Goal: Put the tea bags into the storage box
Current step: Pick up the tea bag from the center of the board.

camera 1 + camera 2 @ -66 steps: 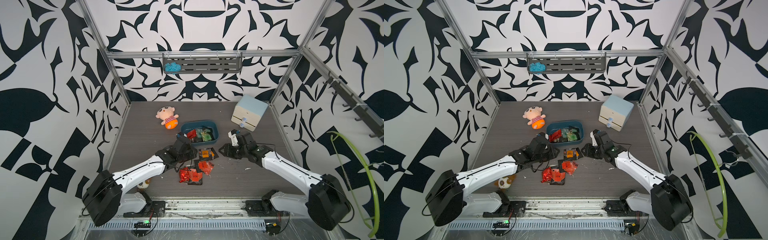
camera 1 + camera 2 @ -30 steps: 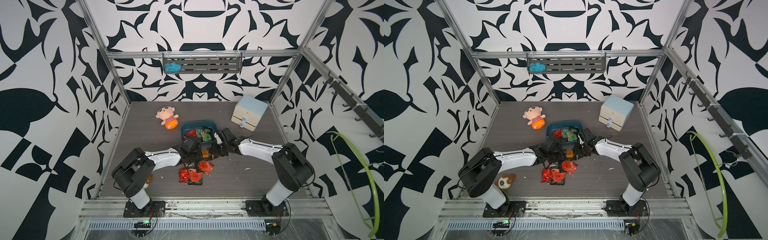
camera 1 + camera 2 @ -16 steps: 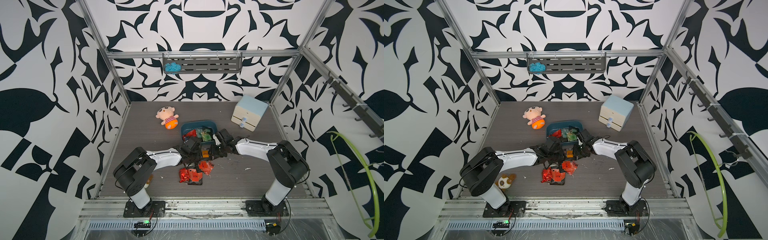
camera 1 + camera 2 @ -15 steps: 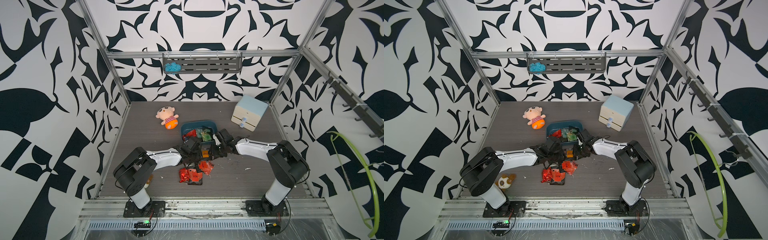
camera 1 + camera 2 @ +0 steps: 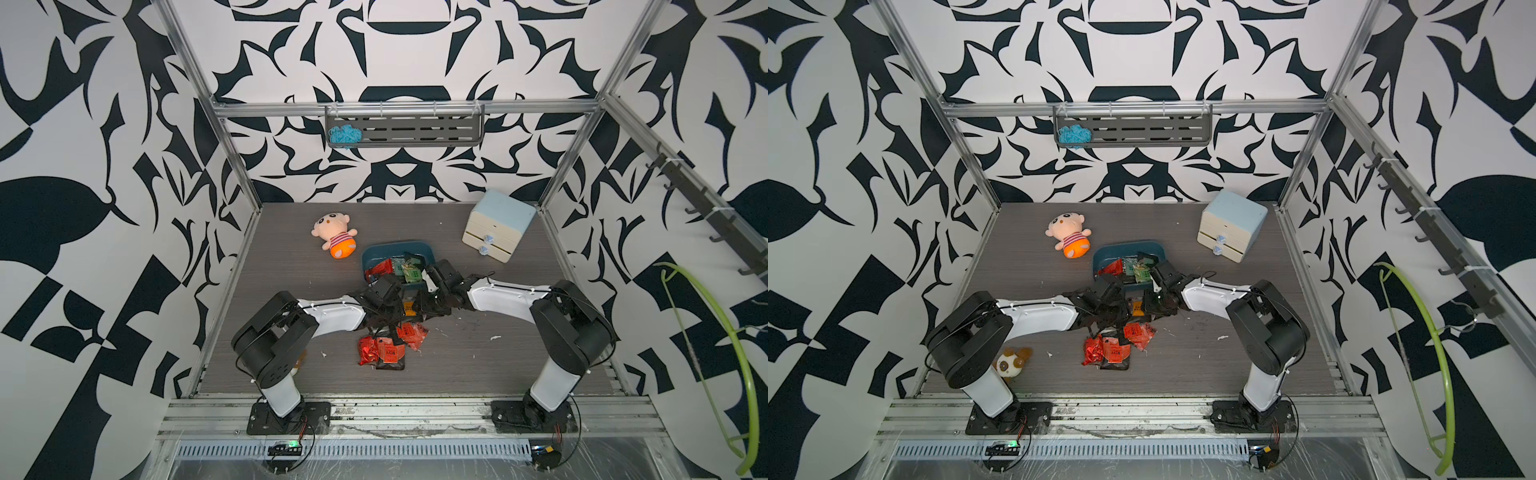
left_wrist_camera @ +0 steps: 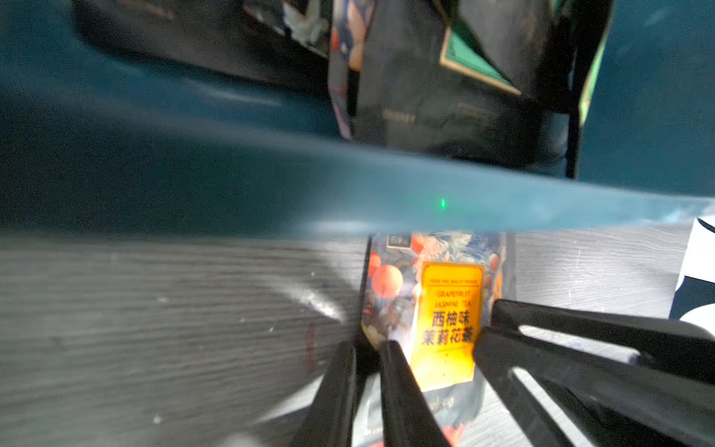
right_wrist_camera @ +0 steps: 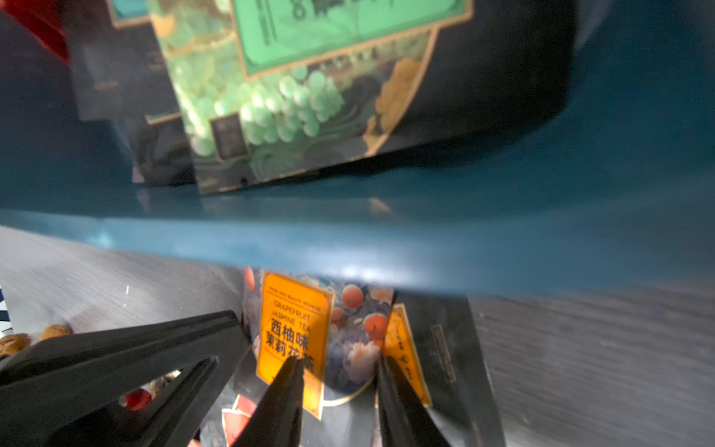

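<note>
Left arm [image 5: 332, 318] and right arm [image 5: 503, 293] meet over a tea bag [image 5: 409, 308] beside the storage box [image 5: 376, 252]; red tea bags [image 5: 388, 348] lie nearby.

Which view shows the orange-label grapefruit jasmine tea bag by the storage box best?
Left wrist: the grapefruit jasmine tea bag is close up, label readable, beside the storage box wall. Right wrist shows it too, but slanted and partly covered. Both top views give only a small orange patch near the box.

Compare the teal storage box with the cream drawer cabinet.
The storage box is dark teal; the cabinet is cream with a pale blue top. The storage box is low and lidless, tea bags showing inside; the cabinet stands taller, both drawers shut. Both rest on the tabletop.
</note>
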You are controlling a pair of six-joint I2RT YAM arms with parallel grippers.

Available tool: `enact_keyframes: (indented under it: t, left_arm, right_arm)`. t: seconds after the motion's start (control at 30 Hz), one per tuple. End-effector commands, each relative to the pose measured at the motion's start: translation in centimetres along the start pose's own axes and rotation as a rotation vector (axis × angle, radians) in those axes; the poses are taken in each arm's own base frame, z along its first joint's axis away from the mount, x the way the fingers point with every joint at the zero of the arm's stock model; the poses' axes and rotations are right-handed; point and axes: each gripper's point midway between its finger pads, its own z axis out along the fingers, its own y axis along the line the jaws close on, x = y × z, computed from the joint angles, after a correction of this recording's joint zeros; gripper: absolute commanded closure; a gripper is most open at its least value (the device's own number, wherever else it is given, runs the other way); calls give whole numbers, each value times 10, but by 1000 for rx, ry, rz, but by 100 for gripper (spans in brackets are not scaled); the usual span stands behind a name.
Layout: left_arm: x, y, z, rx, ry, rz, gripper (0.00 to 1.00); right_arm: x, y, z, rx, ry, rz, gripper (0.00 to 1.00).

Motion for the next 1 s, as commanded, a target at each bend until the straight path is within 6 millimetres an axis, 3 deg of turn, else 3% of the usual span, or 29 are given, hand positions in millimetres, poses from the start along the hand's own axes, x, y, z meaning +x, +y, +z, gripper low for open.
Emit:
enact_keyframes:
  t: [0.0,0.27,0.47,0.7,0.83,0.97]
  left_arm:
    - [-1,-5,1,4,3,0,83]
    - [0,-7,-4,10,4,-1,84]
    - [-5,-14,-25,36,-30,6,84]
    - [-7,-9,-51,40,-75,-4,84]
    - [-7,-1,-63,26,-97,-6,84]
    - [-9,5,-72,20,-126,-11,83]
  right_arm:
    - [-11,17,-3,-35,-33,-21,63]
    - [-12,21,-13,-43,-52,-25,75]
    - [-8,17,-30,-15,-71,-37,85]
    - [11,-12,-48,82,-77,-36,98]
    - [19,-24,-71,124,-104,-42,100]
    - [13,-31,-108,163,-196,-61,100]
